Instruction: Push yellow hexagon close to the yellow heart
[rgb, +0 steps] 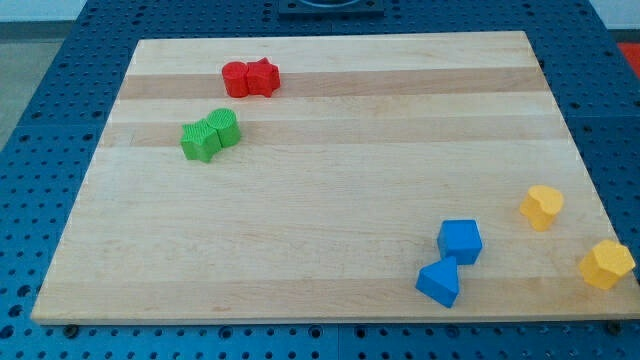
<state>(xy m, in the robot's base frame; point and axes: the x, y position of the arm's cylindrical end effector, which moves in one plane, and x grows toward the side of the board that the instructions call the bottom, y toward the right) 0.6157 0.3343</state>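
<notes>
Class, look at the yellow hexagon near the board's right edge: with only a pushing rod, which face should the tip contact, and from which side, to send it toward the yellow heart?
My tip is not in view. Contact the yellow hexagon on its lower-right face, coming from the view's bottom right, since the yellow heart lies up and left of it. The gap between them looks clear, and the blue blocks sit farther left.

I see a pale wooden board (330, 200) carrying four pairs of blocks. Near the view's top left, two red blocks (250, 78) touch; just below them, two green blocks (210, 136) touch. At the view's bottom right sit a blue cube (460, 241) and blue triangle (439, 281), then the yellow heart (541, 206) and yellow hexagon (607, 264), apart.
</notes>
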